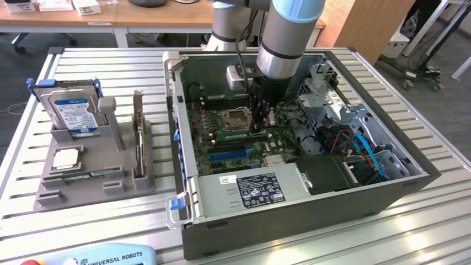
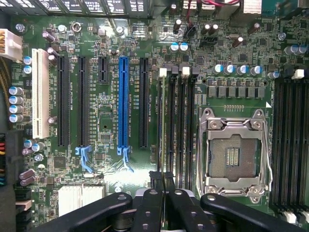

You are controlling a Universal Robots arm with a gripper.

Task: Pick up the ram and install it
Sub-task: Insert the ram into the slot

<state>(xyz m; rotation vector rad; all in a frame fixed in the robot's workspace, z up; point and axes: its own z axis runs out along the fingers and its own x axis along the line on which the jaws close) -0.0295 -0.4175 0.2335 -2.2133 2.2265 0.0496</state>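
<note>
Claw [image 1: 257, 131] of the robot arm hangs inside an open computer case [image 1: 294, 221]. Its fingers [image 2: 153, 203] are drawn together and clamped on the ram [image 1: 231, 134], a thin green stick held on edge over the memory slots [image 2: 181, 125], just beside the empty processor socket [image 2: 234, 154]. Whether the stick is seated cannot be told.

At the exterior view's left, a grey tray [image 1: 52, 196] sits on the table [image 1: 442, 221], a bench of silver metal slats. The tray carries an upright hard drive [image 1: 74, 113], a square chip [image 1: 66, 159] lying flat, another thin green strip [image 1: 92, 174] and a dark card [image 1: 138, 132] standing on edge. A pale blue control pad [image 1: 103, 256] lies at the near edge.

The case stands in the middle of the table with its side off. A labelled power box [image 1: 254, 190] fills its near corner, and blue cables [image 1: 364, 152] run along the exterior view's right side.

Behind the table, wooden desks [image 1: 147, 16] hold white boxes [image 1: 88, 6]. A wooden panel [image 1: 360, 22] stands further right, and a wheeled stand [image 1: 427, 72] rests on the grey floor [image 1: 22, 72].
</note>
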